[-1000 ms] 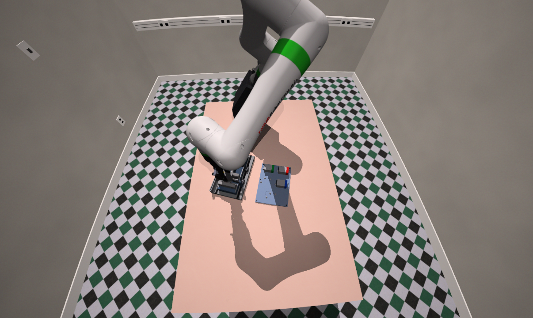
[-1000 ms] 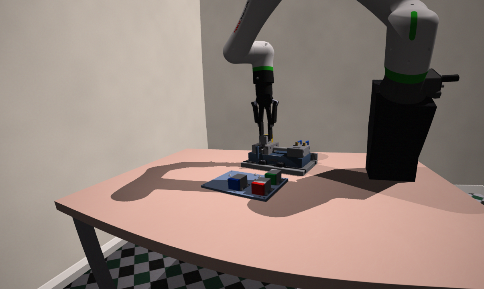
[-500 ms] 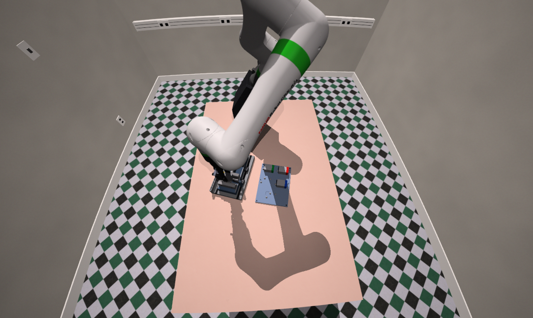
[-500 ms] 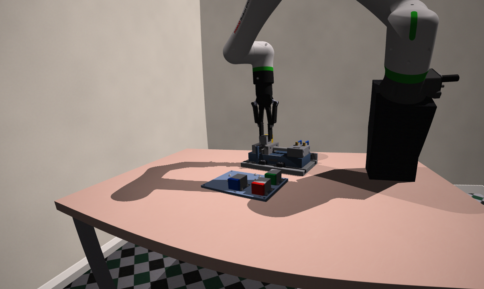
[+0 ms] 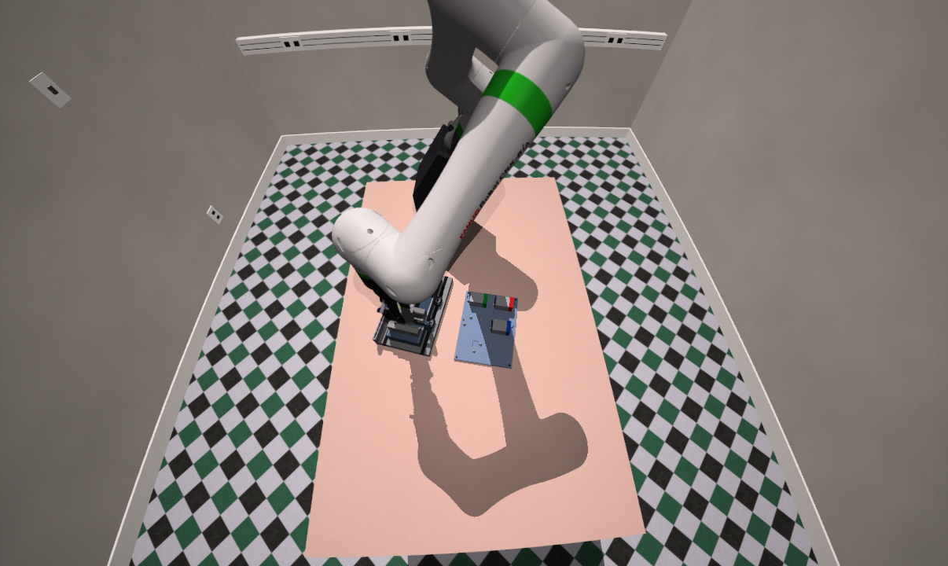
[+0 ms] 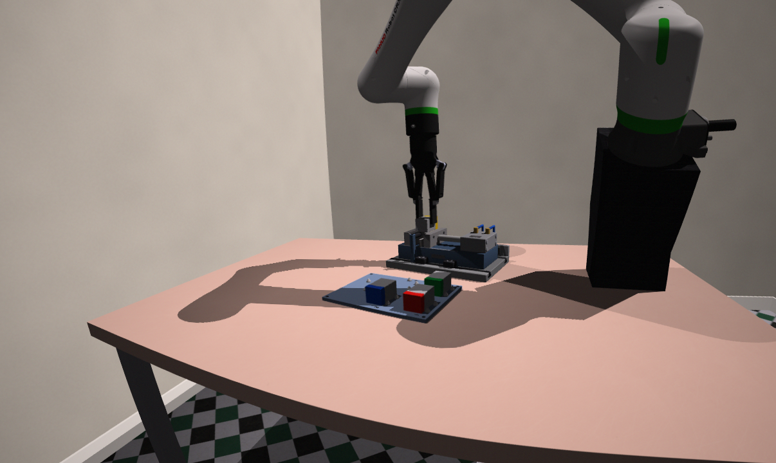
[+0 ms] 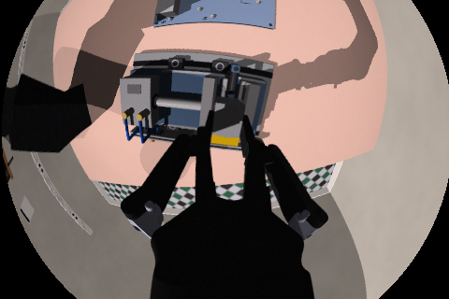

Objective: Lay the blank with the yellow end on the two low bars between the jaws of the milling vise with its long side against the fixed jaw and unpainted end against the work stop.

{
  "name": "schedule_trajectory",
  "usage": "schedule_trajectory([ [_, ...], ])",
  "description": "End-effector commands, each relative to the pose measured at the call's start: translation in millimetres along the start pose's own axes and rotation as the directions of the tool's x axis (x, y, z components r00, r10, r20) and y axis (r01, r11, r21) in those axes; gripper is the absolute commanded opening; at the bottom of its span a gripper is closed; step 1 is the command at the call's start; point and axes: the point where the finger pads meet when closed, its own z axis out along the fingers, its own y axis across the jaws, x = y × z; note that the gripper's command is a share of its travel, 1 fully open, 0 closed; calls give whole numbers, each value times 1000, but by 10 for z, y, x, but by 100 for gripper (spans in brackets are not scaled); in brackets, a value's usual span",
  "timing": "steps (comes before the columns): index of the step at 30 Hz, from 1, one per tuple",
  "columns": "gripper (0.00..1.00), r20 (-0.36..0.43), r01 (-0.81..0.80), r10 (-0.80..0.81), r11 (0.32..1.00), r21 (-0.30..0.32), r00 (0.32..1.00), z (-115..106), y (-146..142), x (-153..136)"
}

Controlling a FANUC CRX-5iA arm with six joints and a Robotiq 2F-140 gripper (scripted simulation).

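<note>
My gripper (image 6: 426, 217) points straight down over the milling vise (image 6: 448, 251) and is shut on the blank with the yellow end (image 7: 226, 138). In the wrist view the blank's yellow end shows between my fingertips, just above the vise's end without hoses. In the exterior view the grey blank (image 6: 424, 223) sits at the top of the vise's left end block; I cannot tell whether it touches the vise. The hosed jaw (image 6: 479, 237) is at the right end. In the top view the arm hides most of the gripper and the back part of the vise (image 5: 413, 325).
The blue pin plate (image 6: 393, 299) lies in front of the vise with three blanks on it: blue-ended (image 6: 379, 292), red-ended (image 6: 418, 298) and green-ended (image 6: 438, 282). Its left part shows bare pins. The arm's black base (image 6: 638, 209) stands to the right.
</note>
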Motion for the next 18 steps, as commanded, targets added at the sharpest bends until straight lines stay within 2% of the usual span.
schedule_trajectory([
  [1, 10, 1, 0, 0, 1000, -2, 1000, -10, 8, -3],
  [18, 10, 1, 0, 0, 1000, -2, 1000, 5, 8, -3],
])
